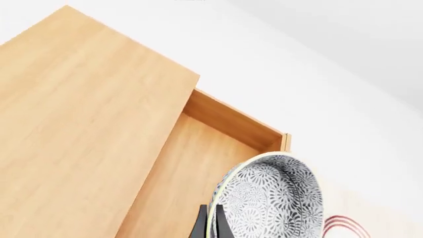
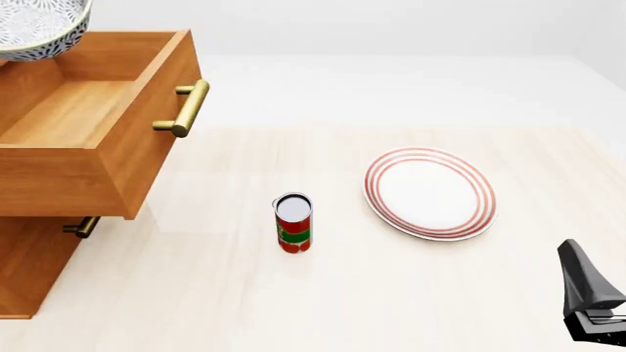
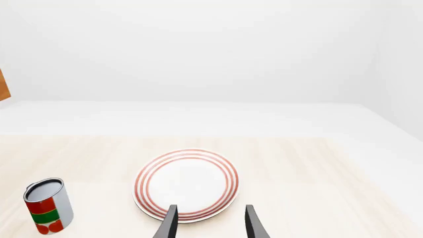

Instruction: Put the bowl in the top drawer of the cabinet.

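The left gripper (image 1: 210,223) pinches the bowl (image 2: 39,28) by its rim, above the far-left part of the open top drawer (image 2: 93,117) — so the release lies straight below — while the right gripper (image 3: 208,220) idles open.

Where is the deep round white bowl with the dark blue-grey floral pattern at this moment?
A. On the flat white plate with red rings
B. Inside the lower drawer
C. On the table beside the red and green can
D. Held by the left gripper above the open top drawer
D: the left gripper pinches the rim of the patterned bowl, which hangs over the pulled-out orange-brown wooden top drawer, not yet set down.
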Action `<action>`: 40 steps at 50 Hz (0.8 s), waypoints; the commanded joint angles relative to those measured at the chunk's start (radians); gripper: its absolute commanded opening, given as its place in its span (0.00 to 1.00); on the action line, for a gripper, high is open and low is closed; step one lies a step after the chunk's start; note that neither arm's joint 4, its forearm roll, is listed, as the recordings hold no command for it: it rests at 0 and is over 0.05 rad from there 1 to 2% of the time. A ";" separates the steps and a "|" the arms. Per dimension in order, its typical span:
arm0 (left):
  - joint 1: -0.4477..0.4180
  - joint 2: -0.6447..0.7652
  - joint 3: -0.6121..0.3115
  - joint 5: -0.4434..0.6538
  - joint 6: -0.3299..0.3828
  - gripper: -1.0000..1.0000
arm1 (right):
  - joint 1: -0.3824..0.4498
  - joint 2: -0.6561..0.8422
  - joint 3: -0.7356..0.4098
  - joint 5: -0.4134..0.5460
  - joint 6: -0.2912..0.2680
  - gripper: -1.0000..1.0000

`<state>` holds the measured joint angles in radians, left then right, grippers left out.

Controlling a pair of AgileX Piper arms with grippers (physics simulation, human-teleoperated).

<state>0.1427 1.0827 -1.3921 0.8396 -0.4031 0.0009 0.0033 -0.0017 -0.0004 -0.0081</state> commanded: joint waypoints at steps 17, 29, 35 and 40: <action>0.060 0.059 0.043 -0.036 0.083 0.00 | 0.000 0.000 0.000 0.000 0.000 1.00; 0.059 0.080 0.054 -0.051 0.092 0.00 | 0.000 0.000 0.000 0.000 0.000 1.00; 0.059 0.084 0.064 -0.058 0.093 0.00 | 0.000 0.000 0.000 0.000 0.000 1.00; 0.062 0.092 0.069 -0.065 0.096 0.00 | 0.000 0.000 0.000 0.000 0.000 1.00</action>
<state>0.2012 1.1636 -1.3310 0.7894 -0.3169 0.0009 0.0033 -0.0017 -0.0004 -0.0081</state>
